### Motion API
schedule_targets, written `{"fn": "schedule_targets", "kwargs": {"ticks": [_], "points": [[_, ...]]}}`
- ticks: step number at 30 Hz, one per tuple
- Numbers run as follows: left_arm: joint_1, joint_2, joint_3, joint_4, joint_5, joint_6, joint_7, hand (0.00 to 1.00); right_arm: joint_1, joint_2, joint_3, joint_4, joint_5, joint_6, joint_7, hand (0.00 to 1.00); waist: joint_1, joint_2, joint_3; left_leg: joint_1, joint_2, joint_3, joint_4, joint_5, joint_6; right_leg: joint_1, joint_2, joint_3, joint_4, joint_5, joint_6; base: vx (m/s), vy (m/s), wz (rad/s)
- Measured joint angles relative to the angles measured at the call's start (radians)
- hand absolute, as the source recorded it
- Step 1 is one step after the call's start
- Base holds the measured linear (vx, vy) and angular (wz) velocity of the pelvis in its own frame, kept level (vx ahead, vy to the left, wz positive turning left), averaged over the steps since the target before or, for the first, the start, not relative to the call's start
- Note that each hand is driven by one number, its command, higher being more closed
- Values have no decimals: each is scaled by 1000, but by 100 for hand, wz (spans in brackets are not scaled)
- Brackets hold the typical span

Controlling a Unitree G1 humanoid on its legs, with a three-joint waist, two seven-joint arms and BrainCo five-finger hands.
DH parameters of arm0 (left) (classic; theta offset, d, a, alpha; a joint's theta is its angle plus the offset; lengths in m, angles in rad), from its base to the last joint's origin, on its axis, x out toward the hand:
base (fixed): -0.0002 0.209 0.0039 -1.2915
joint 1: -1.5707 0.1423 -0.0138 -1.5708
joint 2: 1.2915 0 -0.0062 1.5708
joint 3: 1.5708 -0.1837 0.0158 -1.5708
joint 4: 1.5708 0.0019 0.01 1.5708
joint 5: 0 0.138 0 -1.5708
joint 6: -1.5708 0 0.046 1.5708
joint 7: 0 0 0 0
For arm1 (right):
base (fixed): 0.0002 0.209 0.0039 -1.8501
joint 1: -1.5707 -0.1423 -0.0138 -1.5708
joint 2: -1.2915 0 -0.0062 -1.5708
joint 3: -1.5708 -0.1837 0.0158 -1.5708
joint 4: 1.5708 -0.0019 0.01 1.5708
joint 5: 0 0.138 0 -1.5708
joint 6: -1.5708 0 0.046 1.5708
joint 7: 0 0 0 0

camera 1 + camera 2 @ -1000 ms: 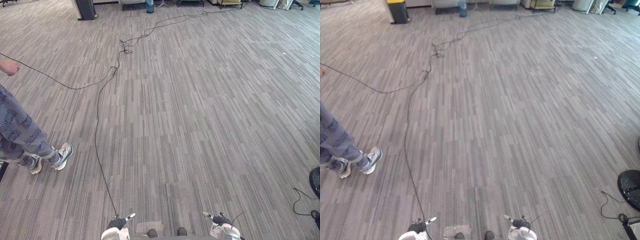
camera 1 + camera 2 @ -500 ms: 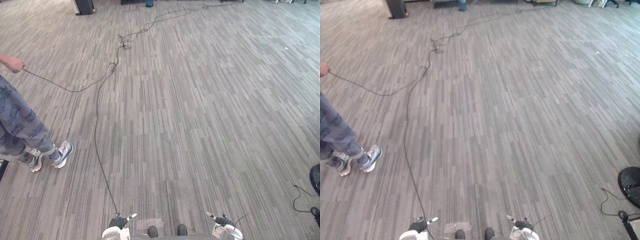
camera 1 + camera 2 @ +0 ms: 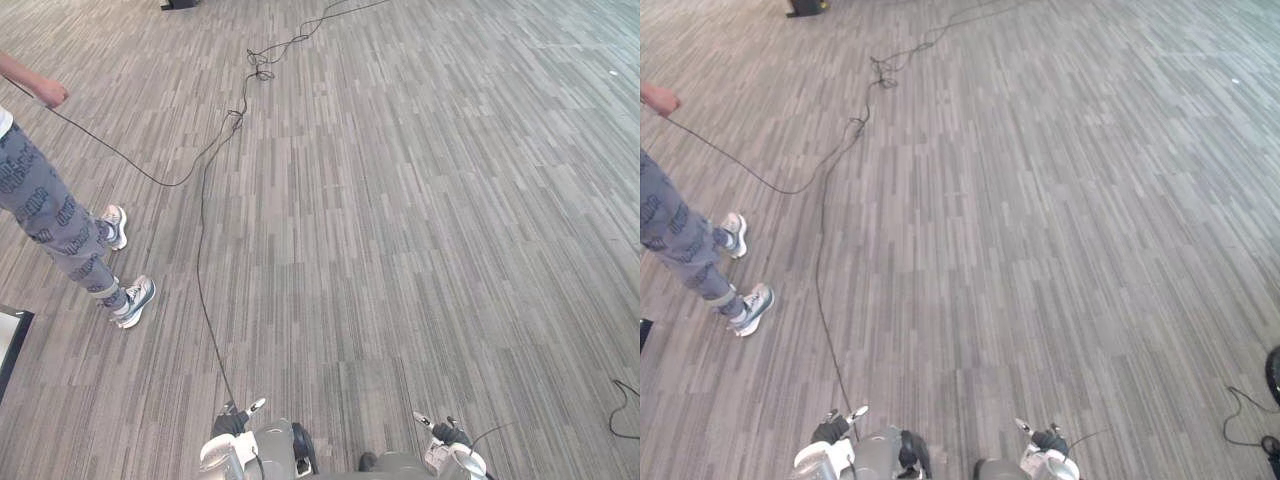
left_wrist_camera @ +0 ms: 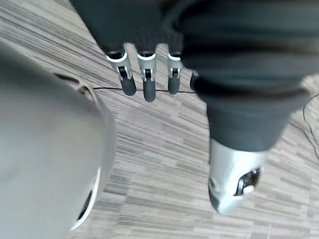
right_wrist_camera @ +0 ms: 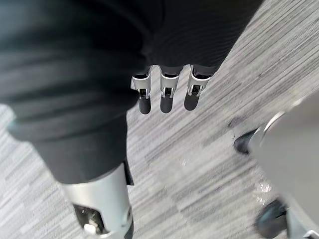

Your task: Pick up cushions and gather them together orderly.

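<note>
L hand (image 4: pixel 149 88) hangs above carpet (image 3: pixel 400 200), fingers straight & loose, holding nothing. R hand (image 5: pixel 167 99) likewise, empty. Person (image 3: pixel 55 210) in patterned trousers stands on carpet, well left of both hands, fist (image 3: pixel 48 93) closed.

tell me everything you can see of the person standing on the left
The person stands at the robot's left, cut off by the view's edge above the waist. Grey patterned trousers, legs apart as in a stride, light shoes with dark trim on the grey striped carpet. One hand is raised, closed in a fist.
</note>
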Motion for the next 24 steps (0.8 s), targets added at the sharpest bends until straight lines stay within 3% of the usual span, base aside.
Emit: {"fn": "schedule_targets", "kwargs": {"ticks": [1, 2, 3, 5, 6, 7, 8, 9, 10, 12, 14, 16, 18, 19, 20, 21, 22, 24], "points": [[-5, -4, -7, -9, -1, 0, 1, 0, -5, 3, 0, 0, 0, 0, 0, 0, 15, 1, -2, -27, -14, -6, -96, 73, 6, 25, -17, 13, -43, -2, 28, 572, 298, -50], [-4, -4, -13, -16, -1, -2, 1, 0, -6, 12, 0, 1, 0, 0, 1, 0, 29, -9, -8, -28, -29, -7, -99, 148, 54, 32, -35, 39, -48, -10, 46, 490, 259, -46], [-8, 0, -13, -16, -1, -2, 1, 0, -9, 17, 0, 0, 0, 1, 1, 0, 31, -15, -16, -27, -41, 1, -96, 139, 63, 28, -46, 47, -43, -7, 50, 529, 257, -26], [-9, 8, -39, -18, -1, -2, 1, 0, 7, 45, -11, -2, -2, 3, 6, 0, 27, -45, -41, 10, -66, 27, -71, 75, 110, 3, -89, 76, 66, 59, 132, 526, 256, 2], [-9, 10, -41, -17, -1, 0, 1, 0, 11, 45, -9, -2, -3, 6, 10, 0, 27, -52, -45, 25, -74, 28, -75, 67, 115, -3, -96, 78, 104, 68, 142, 611, 306, -4], [-8, 11, -55, -16, 0, 1, 1, 0, 21, 45, -12, -10, -3, 7, 11, 0, 27, -61, -45, 75, -87, 30, -84, 48, 122, -34, -100, 94, 232, 96, 160, 480, 234, -12], [-6, 10, -72, -14, 0, 3, 0, 0, 33, 45, -11, -32, -3, 6, 11, 0, 27, -60, -45, 133, -95, 29, -104, 28, 125, -92, -100, 107, 405, 165, 180, 675, 312, -23], [-4, 7, -93, -11, 0, 4, 0, 0, 41, 44, -7, -45, -4, 0, 15, 0, 19, -56, -42, 225, -96, 25, -135, 4, 125, -190, -96, 121, 671, 235, 187, 627, 252, -20], [-9, 5, -115, -2, -1, 5, -1, 0, 53, 44, 1, -61, -4, -1, 18, 0, 11, -50, -38, 309, -97, 24, -164, -11, 123, -277, -92, 107, 876, 221, 173, 518, 195, -15], [-27, -4, -117, 15, -1, 5, 1, 0, 63, 44, 9, -93, -6, -2, 19, 0, -2, -40, -32, 416, -95, 27, -222, -13, 123, -405, -84, 66, 1007, 173, 128, 400, 85, -8], [-42, -6, -112, 25, 0, 5, 1, 0, 61, 48, 10, -116, -6, -6, 21, 0, -26, -39, -30, 500, -88, 27, -283, -20, 112, -519, -75, 5, 995, 126, 112, 532, 24, 7], [-60, -7, -105, 32, 0, 4, 1, 0, 49, 52, -4, -123, -10, -16, 22, 0, -45, -34, -26, 580, -66, 27, -332, -79, 68, -625, -53, -78, 846, 100, 92, 524, -58, 11], [-80, -3, -84, 67, 1, 5, 2, 0, 26, 41, -13, -95, -30, -19, 21, 0, -48, -42, -17, 646, -60, 25, -361, -105, 50, -659, -9, -122, 565, 139, 40, 512, -139, 11], [-84, -2, -83, 88, 3, 5, 1, 0, 20, 43, -12, -79, -43, -22, 22, 0, -59, -50, -16, 667, -65, -9, -359, -104, 50, -643, 12, -121, 355, 203, 34, 896, -280, 59], [-90, -16, -79, 117, 10, 6, 1, 0, 11, 14, -19, -45, -44, -18, 25, 0, -86, -21, -3, 723, -48, -96, -361, -103, 51, -609, 45, -110, 288, 322, -60, 661, -219, 52], [-90, -24, -73, 120, 10, 6, 0, 0, 1, 1, -22, -37, -44, -18, 27, 0, -83, 1, 2, 731, -33, -105, -360, -91, 50, -600, 50, -131, 290, 306, -48, 781, -256, 24], [-92, -34, -54, 122, 9, 6, -2, 0, -20, -1, -37, -31, -45, -17, 29, 0, -73, 22, 8, 728, -19, -131, -341, -15, -18, -607, 54, -135, 357, 267, -97, 495, -173, -13], [-93, -38, -42, 120, 9, 6, -2, 0, -19, -2, -48, -37, -44, -16, 31, 0, -81, 33, 12, 715, -1, -174, -236, 73, -43, -567, 54, -156, 401, 194, -113, 634, -243, 3]]}}
